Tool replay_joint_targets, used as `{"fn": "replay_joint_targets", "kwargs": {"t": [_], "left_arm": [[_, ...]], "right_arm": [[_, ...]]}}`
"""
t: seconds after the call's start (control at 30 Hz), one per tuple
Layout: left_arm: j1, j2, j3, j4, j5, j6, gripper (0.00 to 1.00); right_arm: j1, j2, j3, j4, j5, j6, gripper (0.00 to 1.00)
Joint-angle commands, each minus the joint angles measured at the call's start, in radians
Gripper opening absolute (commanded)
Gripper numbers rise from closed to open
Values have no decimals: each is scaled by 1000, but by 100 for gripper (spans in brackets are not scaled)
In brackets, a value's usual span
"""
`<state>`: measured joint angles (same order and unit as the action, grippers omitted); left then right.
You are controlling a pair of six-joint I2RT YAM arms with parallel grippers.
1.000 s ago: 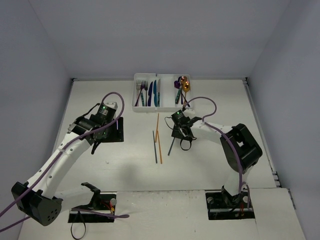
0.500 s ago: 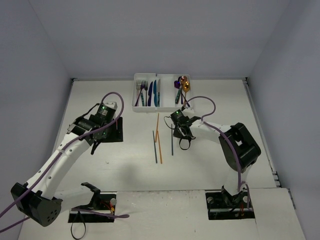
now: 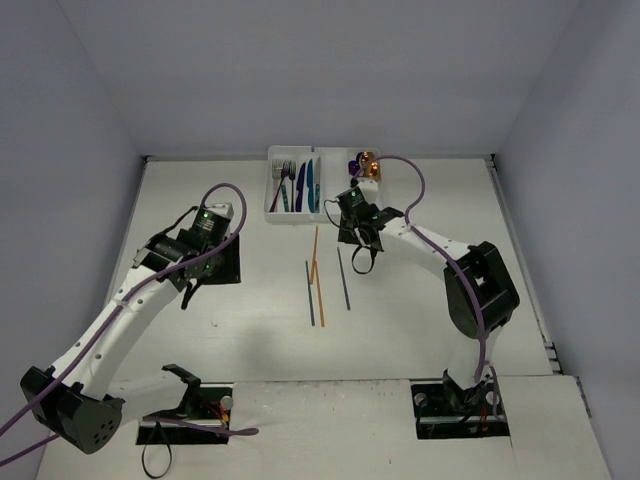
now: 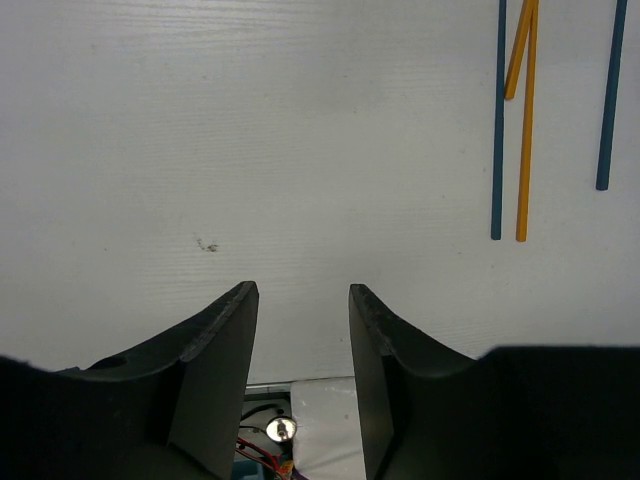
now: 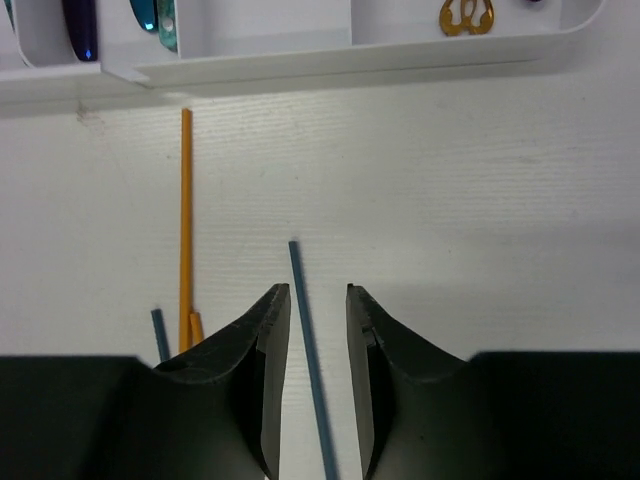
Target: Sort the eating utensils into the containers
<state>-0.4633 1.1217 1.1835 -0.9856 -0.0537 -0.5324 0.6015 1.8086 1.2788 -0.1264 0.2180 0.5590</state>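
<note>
The white tray [image 3: 320,210] stands at the back centre, with forks and knives [image 3: 296,185] in its left containers and purple and gold spoons [image 3: 366,165] on the right. Four chopsticks lie loose on the table: two orange [image 3: 317,275], one blue [image 3: 310,293] and another blue [image 3: 343,278]. My right gripper [image 5: 318,288] hovers open over that last blue chopstick [image 5: 303,310], which shows between the jaws with a gap on each side. My left gripper [image 4: 302,288] is open over bare table, with the chopsticks [image 4: 497,120] off to its upper right.
The tray's near wall [image 5: 350,60] lies just beyond the right gripper, with an orange chopstick [image 5: 186,220] to the left. Two black mounting plates [image 3: 215,262] sit one by each arm. Grey walls close in the table on three sides.
My right gripper has moved back and left toward the tray. The blue chopstick it was handling has slid left and now lies nearly straight. The left arm has barely moved.
</note>
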Motion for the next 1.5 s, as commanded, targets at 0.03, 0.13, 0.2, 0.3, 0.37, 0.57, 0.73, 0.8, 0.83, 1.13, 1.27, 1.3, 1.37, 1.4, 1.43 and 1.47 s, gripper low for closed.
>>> {"fn": "replay_joint_targets", "kwargs": {"t": [0.03,0.13,0.2,0.3,0.37,0.57,0.73,0.8,0.83,1.13,1.27,1.3,1.37,1.4,1.43,1.47], "left_arm": [[8,-17,10,24,-23,-12,38],[8,-11,11,24,-26,-9,38],[8,-7,13,24,-26,-6,38],[8,-1,15,24,-28,-4,38],[8,1,16,24,-26,-3,38],[8,0,21,24,-26,6,38],[8,-2,22,22,-21,8,38],[8,-2,22,22,-21,8,38],[8,-3,22,22,-21,9,38],[8,-1,22,22,-23,15,38],[8,-5,19,22,-28,15,37],[8,-6,17,22,-30,15,36],[8,-6,14,21,-31,14,33],[8,-5,12,21,-31,13,32],[8,-6,10,21,-31,11,31],[8,-7,8,22,-33,9,31]], "right_arm": [[30,-2,-57,-19,-50,-41,36],[47,-15,-97,-22,-75,-38,42],[58,-22,-114,-25,-86,-34,45],[72,-20,-137,-28,-94,-28,46],[79,-12,-143,-30,-99,-21,47],[90,17,-149,-35,-91,-8,45],[91,49,-164,-40,-71,18,41],[91,59,-174,-42,-60,27,36],[90,63,-179,-43,-55,31,31],[90,86,-134,-51,-30,-8,0],[80,65,-29,-56,-6,-73,0],[72,56,-5,-56,0,-93,0],[52,47,54,-56,2,-125,0],[42,45,83,-56,2,-137,0],[36,44,101,-56,3,-144,0],[21,51,138,-55,4,-162,0]]}}
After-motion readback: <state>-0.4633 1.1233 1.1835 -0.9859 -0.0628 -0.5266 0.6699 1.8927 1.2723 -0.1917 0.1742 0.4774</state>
